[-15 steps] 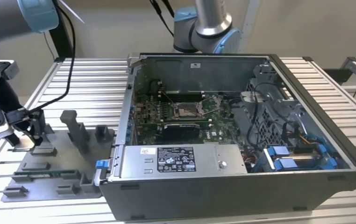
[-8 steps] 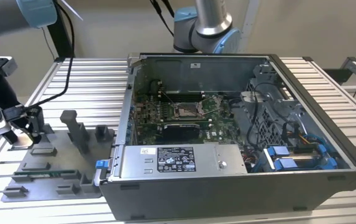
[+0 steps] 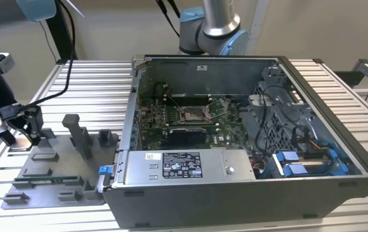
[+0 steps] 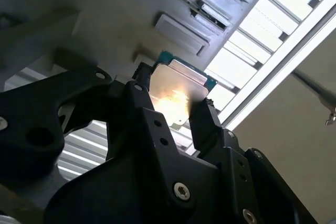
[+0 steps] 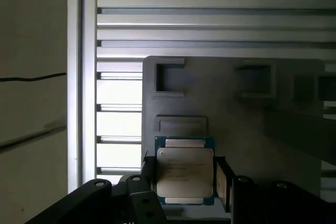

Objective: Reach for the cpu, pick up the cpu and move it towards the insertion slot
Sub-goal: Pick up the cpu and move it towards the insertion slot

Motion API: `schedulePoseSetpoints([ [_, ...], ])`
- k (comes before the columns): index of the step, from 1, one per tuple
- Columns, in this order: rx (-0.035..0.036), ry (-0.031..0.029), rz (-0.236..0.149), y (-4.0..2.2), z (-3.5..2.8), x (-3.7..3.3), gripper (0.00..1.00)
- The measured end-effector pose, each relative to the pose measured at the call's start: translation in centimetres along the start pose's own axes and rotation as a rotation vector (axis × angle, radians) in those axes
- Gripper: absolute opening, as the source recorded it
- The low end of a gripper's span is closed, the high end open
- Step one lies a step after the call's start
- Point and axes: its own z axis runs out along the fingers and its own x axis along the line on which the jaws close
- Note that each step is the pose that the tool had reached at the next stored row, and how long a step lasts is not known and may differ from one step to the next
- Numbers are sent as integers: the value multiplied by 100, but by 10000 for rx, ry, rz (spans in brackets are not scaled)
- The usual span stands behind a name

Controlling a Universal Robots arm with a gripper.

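My gripper is at the exterior view's far left, over the back-left corner of the grey fixture tray. It is shut on the cpu, a small flat square chip. In both wrist views the chip sits between the two black fingers, one on each side edge: its silvery top face in the first wrist view, a glaring flat face in the second wrist view. It hangs clear of the tray, not touching it. The insertion slot, a silver-framed socket, lies on the green motherboard inside the open case, far to the right.
The open computer case fills the middle and right, its metal wall between tray and motherboard. A black recess lies just before the socket. Grey posts rise from the tray and a green memory stick lies on it. A slatted table is underneath.
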Motion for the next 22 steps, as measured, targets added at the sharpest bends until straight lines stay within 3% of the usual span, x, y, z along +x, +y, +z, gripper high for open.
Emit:
schedulePoseSetpoints([
  [22, 1, 1, -1, 10, -278, -1, 0],
])
